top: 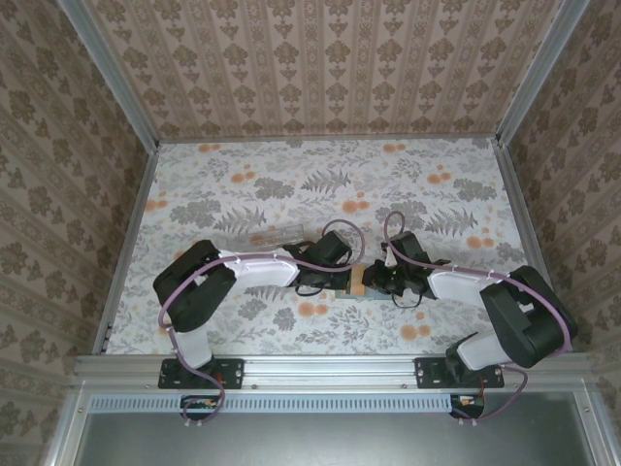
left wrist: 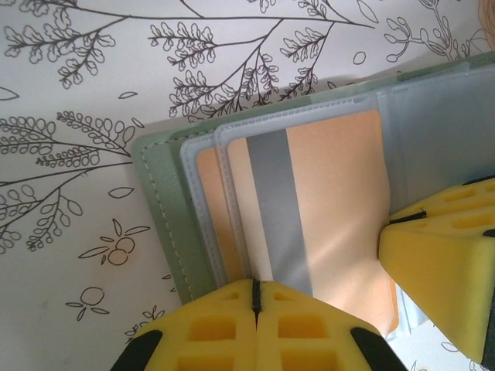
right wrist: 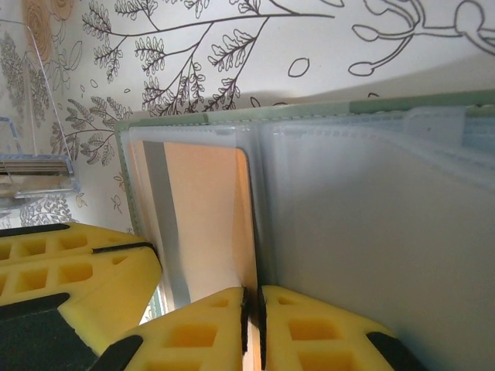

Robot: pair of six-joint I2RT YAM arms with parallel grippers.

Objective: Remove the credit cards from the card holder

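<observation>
My left gripper [left wrist: 255, 287] is pressed together at the near edge of the open card holder [left wrist: 158, 209]; I judge it pins the holder flat. My right gripper [right wrist: 252, 297] seems to pinch one edge of the tan-orange card [right wrist: 205, 209], whose far end sits under a pocket lip, ready to slide out.

The grey-green card holder [left wrist: 158, 209] lies open on the tabletop [left wrist: 77, 93], a tan-orange, grey-striped credit card [left wrist: 332, 201] against its blue-grey inside.
</observation>
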